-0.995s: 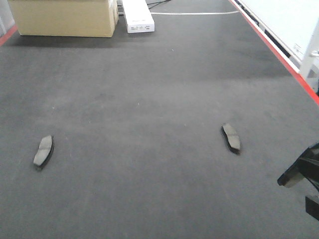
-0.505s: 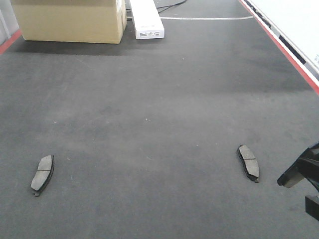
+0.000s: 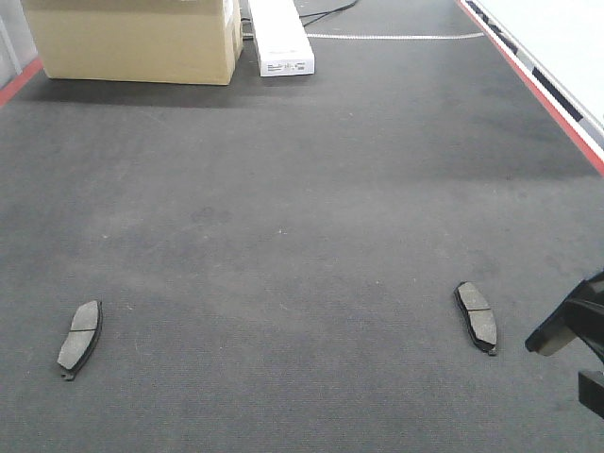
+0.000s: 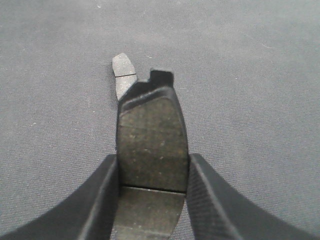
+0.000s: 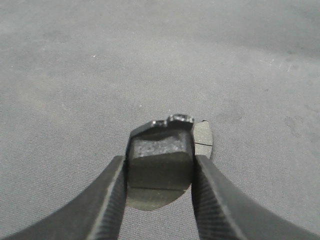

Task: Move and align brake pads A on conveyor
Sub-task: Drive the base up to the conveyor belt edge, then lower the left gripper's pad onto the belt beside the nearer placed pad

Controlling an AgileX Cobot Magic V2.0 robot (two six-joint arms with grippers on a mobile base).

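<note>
A tan cardboard box [image 3: 132, 40] sits at the far left of the front view, with a long white rectangular box [image 3: 279, 36] just beside it on the right. A thin white cable [image 3: 396, 37] runs across behind them. A bright white surface [image 3: 557, 38] fills the upper right corner.

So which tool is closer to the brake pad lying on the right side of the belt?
Right. The right tool, itself holding a pad, sits just beside the lying pad at the frame's right edge. The left tool doesn't appear in the front view; its camera shows it holding another pad.
</note>
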